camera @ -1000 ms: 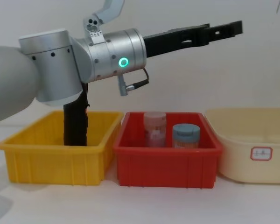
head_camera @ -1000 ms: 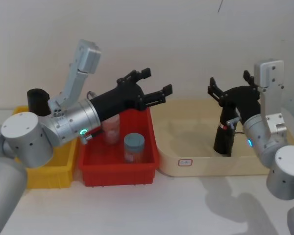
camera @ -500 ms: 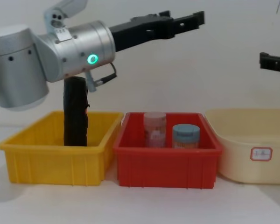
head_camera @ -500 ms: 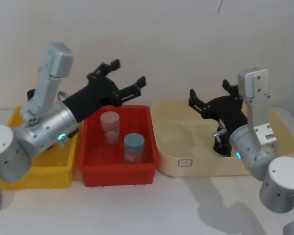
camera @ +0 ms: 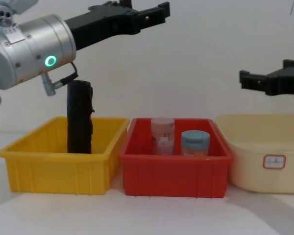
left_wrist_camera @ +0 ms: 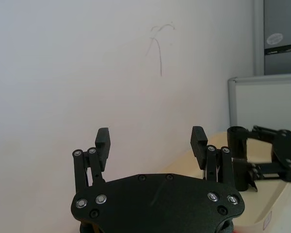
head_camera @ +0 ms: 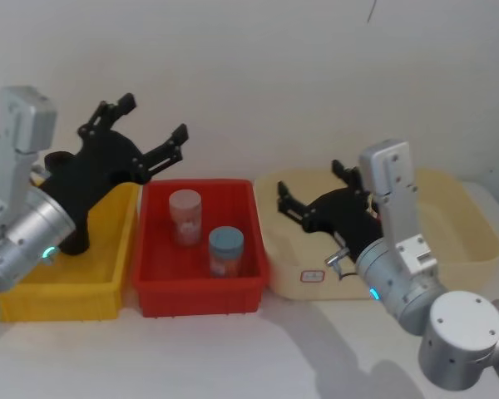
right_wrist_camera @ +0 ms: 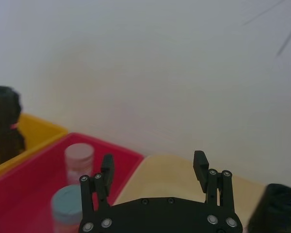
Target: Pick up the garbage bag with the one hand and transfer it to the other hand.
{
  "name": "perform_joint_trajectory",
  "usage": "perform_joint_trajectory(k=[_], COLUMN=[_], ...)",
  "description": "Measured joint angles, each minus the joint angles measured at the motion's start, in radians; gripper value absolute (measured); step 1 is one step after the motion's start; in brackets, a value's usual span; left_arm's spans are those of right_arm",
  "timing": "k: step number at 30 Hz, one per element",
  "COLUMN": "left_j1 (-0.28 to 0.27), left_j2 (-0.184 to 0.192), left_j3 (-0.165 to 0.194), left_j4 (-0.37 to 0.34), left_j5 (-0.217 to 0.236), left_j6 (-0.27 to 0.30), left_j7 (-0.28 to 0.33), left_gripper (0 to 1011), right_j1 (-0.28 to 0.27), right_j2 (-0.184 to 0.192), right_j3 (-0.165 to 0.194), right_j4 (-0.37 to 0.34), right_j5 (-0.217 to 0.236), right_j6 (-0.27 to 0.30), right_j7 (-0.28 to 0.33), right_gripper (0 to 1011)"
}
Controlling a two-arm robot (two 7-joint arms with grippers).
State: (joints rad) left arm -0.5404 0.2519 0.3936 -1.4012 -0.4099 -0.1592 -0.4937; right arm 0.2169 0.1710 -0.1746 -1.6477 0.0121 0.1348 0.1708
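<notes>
Before the white wall (head_camera: 316,66), my black forked left gripper (head_camera: 158,115), upper left, and right gripper (head_camera: 308,178), centre, gaped empty. I feared grabbing the black roll (camera: 79,117) in the cream tub, not the black cylindrical garbage bag (right_wrist_camera: 276,208).

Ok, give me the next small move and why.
Probably swing the open left gripper down to the bag: the gripper is raised well above it, and the bag stands upright, ungripped, in the yellow bin. The open right gripper hovers over the cream tub.
</notes>
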Motion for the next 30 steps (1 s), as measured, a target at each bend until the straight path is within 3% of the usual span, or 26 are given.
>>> perform_joint_trajectory(k=[16, 30], left_j1=[0.063, 0.081], left_j2=[0.032, 0.041], left_j3=[-0.031, -0.04], left_j4=[-0.071, -0.091], left_j5=[0.005, 0.007], left_j6=[-0.018, -0.023], left_j7=[0.034, 0.043], left_gripper=[1001, 1001], right_j1=[-0.042, -0.013], right_j2=[0.029, 0.034], right_j3=[-0.085, -0.134], right_j4=[-0.045, -0.019], right_j5=[-0.017, -0.02], right_j6=[0.04, 0.103], right_j7=[0.057, 0.095], right_gripper=[1000, 1000])
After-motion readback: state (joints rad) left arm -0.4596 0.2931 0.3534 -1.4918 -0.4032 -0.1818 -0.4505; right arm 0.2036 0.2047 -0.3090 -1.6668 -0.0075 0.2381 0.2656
